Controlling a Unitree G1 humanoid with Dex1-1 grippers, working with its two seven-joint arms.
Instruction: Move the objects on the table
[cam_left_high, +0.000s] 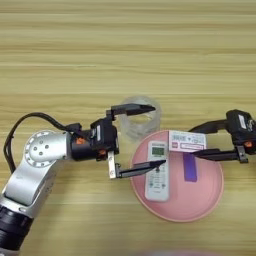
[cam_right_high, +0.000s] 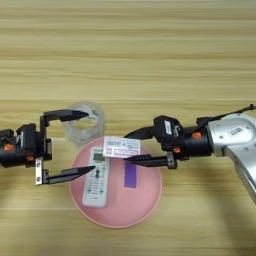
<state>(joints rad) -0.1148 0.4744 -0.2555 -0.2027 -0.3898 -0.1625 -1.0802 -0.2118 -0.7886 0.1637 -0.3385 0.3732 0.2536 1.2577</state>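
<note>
On the tabletop (cam_left_high: 125, 50) a round pink plate (cam_left_high: 200, 205) lies near the middle. Inside it a white remote control (cam_left_high: 157, 172) lies upright on the left part, and a small purple block (cam_left_high: 189, 167) lies flat beside it, more to the right. A clear tape roll (cam_left_high: 142, 120) stands on the wood just behind the plate's left rim, very near it.

The right claw (cam_right_high: 131, 146) reaches in from the right side and pinches a small red-and-white packet (cam_right_high: 121, 147) between its two black fingers, one above and one below. The packet hangs over the upper part of the plate, just above the top of the remote. I cannot tell if it already touches something underneath.

The left claw (cam_left_high: 150, 135) comes from the left with its fingers spread wide. The upper finger lies over the tape roll and the lower finger points over the plate's rim towards the remote. It grips nothing.

In my judgement, the step in hand is to pass the packet from the right claw to the left claw. The next move calls for bringing it between the left claw's open fingers, and then loosening the right fingers once the left ones have closed on it. The left claw seems ready for the packet; it would need to have the packet between its fingers before it squeezes.
</note>
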